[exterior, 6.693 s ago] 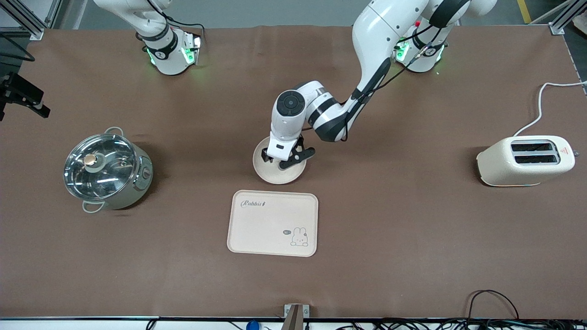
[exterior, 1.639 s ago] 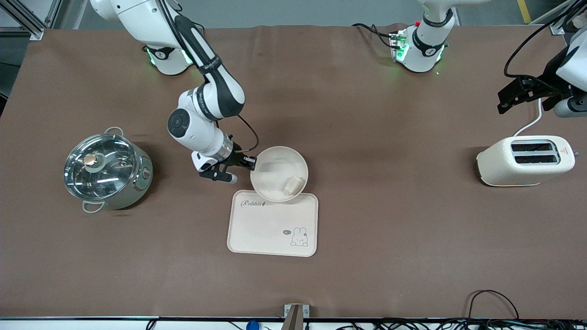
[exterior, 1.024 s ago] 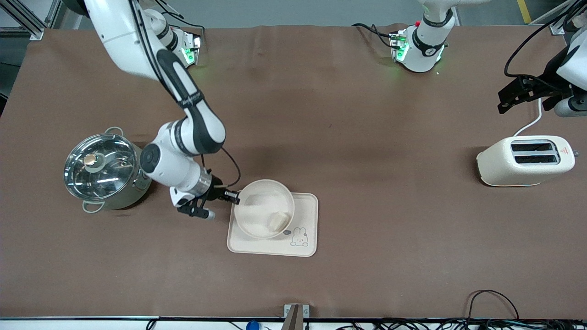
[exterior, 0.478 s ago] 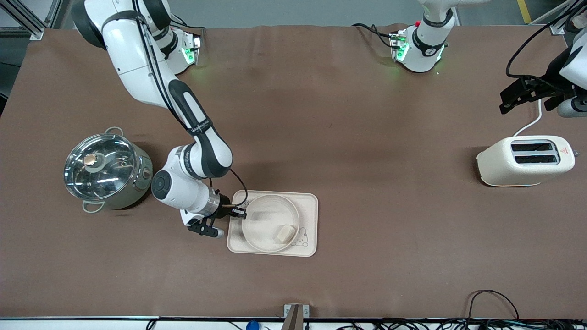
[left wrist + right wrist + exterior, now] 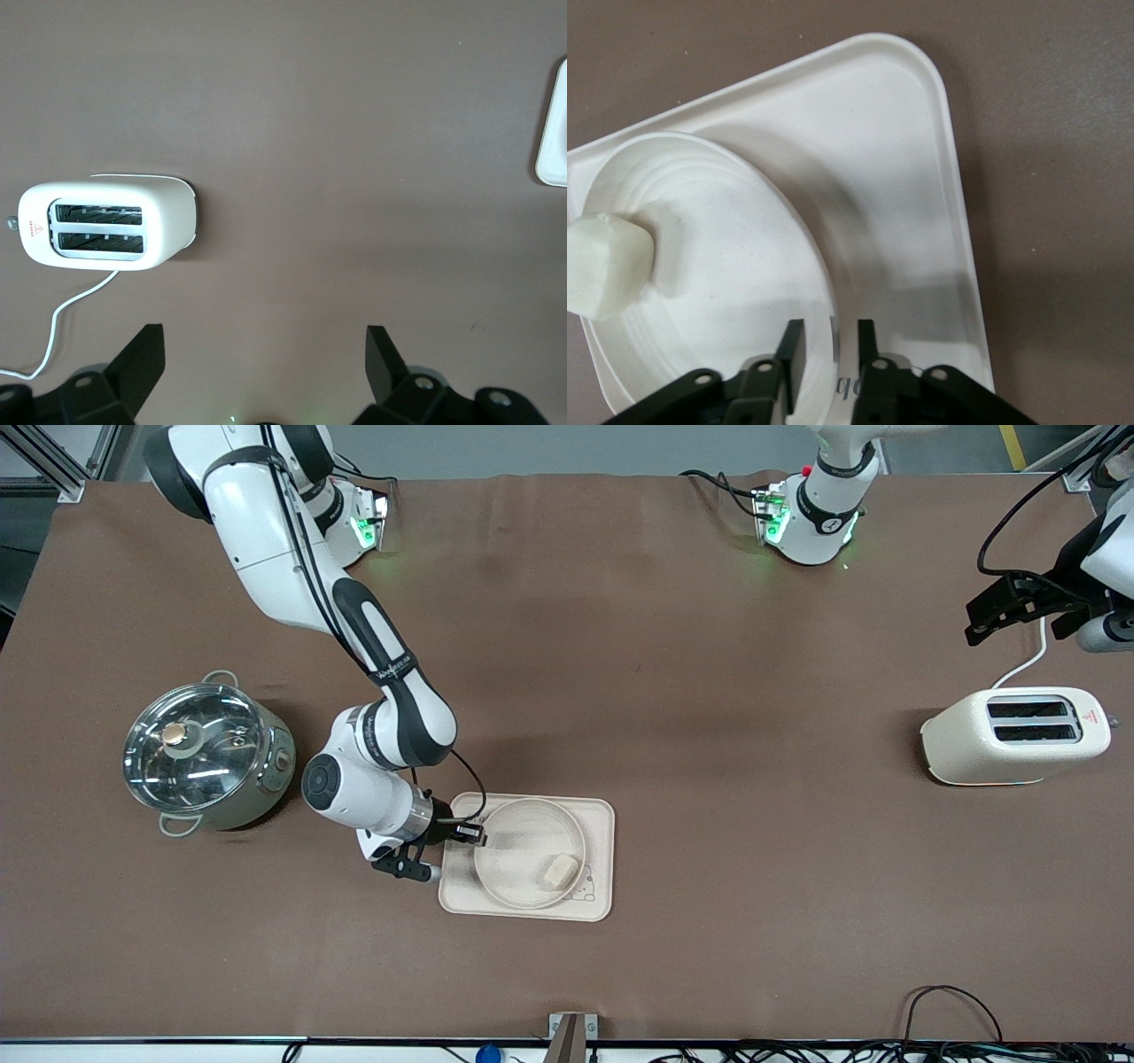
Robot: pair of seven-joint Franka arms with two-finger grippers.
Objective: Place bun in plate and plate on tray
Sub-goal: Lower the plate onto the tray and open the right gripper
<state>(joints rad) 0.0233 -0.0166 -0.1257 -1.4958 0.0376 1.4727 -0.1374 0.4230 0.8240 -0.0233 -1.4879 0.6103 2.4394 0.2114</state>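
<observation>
The cream plate lies on the rectangular tray, and the bun sits in the plate toward its side nearer the front camera. My right gripper is at the plate's rim toward the right arm's end of the table. In the right wrist view its fingers straddle the rim of the plate with a small gap on each side, so it is open. The bun and the tray show there too. My left gripper is open and empty, up over the table near the toaster.
A steel pot with a glass lid stands toward the right arm's end. A cream toaster with a white cord stands toward the left arm's end and shows in the left wrist view. A tray corner shows there.
The right arm carried the plate with the bun from the bare table onto the tray and set it down. Its fingers now stand slightly apart from the rim. The left arm waits.
</observation>
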